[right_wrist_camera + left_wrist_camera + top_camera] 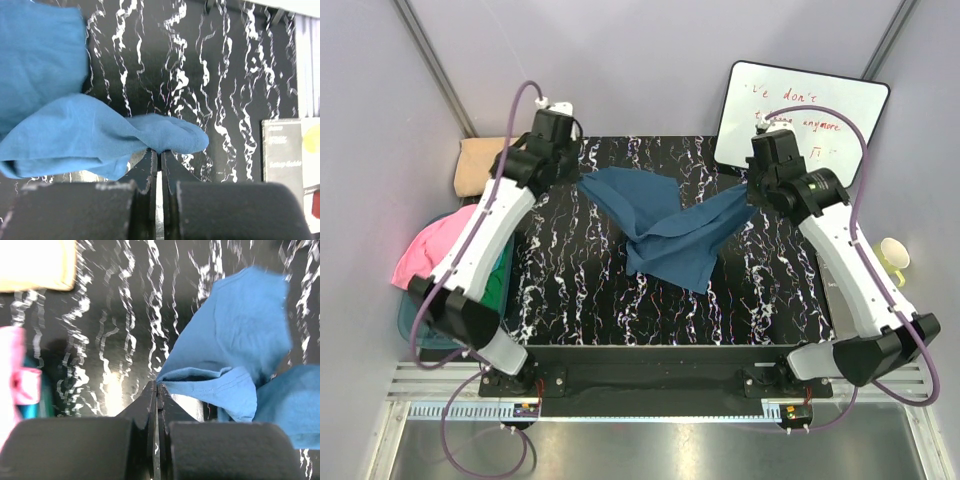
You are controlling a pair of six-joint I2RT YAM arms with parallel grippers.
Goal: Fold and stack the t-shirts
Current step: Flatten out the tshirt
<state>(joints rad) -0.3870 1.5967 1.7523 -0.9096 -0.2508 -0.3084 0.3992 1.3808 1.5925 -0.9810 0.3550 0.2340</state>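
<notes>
- The teal-blue t-shirt [665,235] hangs crumpled between the arms over the counter [570,300], sagging in the middle.
- The left end effector [582,183] and the right end effector [750,190] are each clamped on a cloth edge.
- Step in hand: spreading the shirt. The next move probably calls for drawing it taut and laying it flat.

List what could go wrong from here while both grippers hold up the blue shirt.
1. The left gripper and right gripper each pinch only a thin edge of the dark teal-blue cloth t-shirt; a pull might slip it free.
2. The shirt sags twisted and bunched between them, so laying it on the black white-veined table would likely trap creases.
</notes>
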